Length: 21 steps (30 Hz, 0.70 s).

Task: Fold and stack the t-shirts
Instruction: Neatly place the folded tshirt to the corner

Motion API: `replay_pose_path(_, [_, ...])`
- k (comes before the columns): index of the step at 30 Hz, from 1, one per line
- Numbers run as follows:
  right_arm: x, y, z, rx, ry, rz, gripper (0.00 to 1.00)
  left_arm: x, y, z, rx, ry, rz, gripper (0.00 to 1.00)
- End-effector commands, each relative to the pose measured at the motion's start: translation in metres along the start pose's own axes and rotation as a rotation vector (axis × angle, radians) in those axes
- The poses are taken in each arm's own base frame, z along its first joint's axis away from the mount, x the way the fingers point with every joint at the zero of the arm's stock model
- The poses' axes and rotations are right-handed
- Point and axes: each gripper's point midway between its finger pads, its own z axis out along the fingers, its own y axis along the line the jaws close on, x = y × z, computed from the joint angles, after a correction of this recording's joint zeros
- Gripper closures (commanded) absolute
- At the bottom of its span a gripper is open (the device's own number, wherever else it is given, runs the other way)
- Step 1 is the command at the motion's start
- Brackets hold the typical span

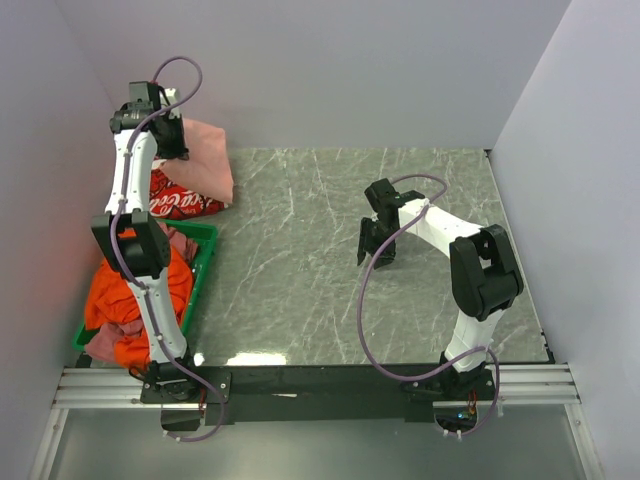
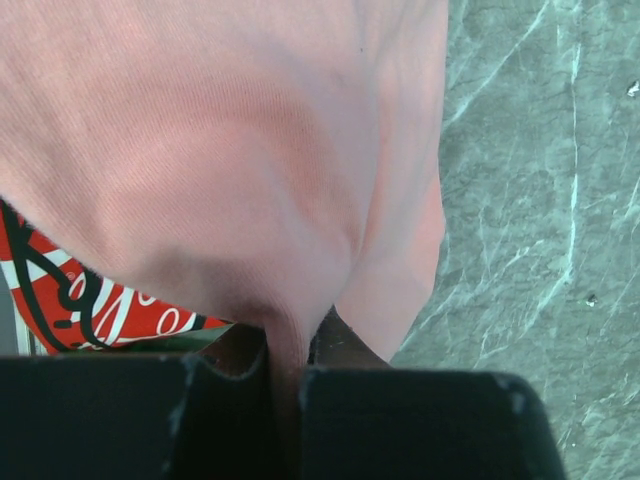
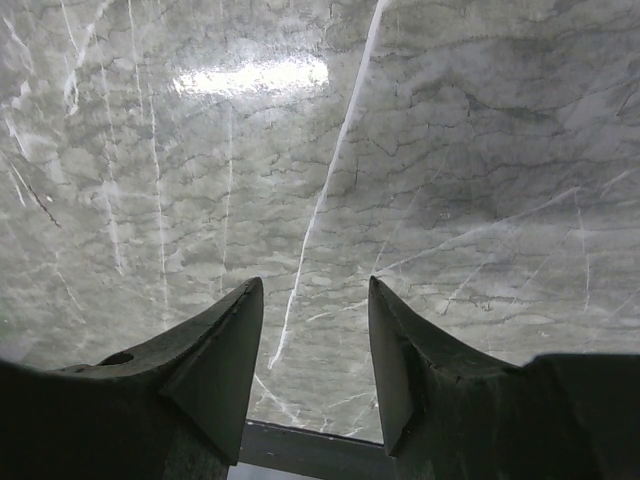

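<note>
your left gripper (image 2: 285, 385) is clamped tight on the salmon-pink tee (image 2: 220, 150), with a fold of the cloth squeezed between the jaws. from above, that arm is stretched out to the far left corner of the table (image 1: 300, 260). the pink tee hangs bunched from the gripper and spills down towards the marble. the red coca-cola tee (image 1: 180, 203) lies crumpled just under its near edge, touching it, white lettering face up. in the wrist view the red print peeks out below the pink cloth on the left.

nearer the bases, the green crate (image 1: 207, 248) sits at the left edge of the table. the orange tee (image 1: 140, 290) is heaped inside it, and the mauve tee (image 1: 103, 343) shows at the crate's near corner and again along its far side.

over to your right gripper (image 3: 315, 370): jaws apart, only grey marble showing between them. it hangs over the middle-right of the table, pointed down, well apart from every shirt.
</note>
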Motion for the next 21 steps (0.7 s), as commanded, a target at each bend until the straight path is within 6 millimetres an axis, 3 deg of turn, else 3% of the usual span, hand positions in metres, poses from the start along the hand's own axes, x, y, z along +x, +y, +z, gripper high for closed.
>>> replay_pose_path(1, [-0.004, 0.007, -0.015, -0.036, -0.049, -0.010, 0.47, -0.038, 0.003, -0.044, 0.012, -0.148, 0.001, 1.00])
replay_pose_path(10, [-0.003, 0.007, -0.013, -0.038, -0.044, -0.014, 0.46, -0.030, 0.022, -0.032, 0.006, -0.121, -0.033, 1.00])
replay_pose_path(16, [-0.002, 0.007, -0.012, -0.039, -0.042, -0.019, 0.47, -0.012, 0.037, -0.011, -0.019, -0.062, -0.056, 1.00])
replay_pose_path(21, [-0.002, 0.006, -0.013, -0.041, -0.044, -0.025, 0.47, 0.011, 0.063, 0.010, -0.069, 0.002, -0.099, 1.00])
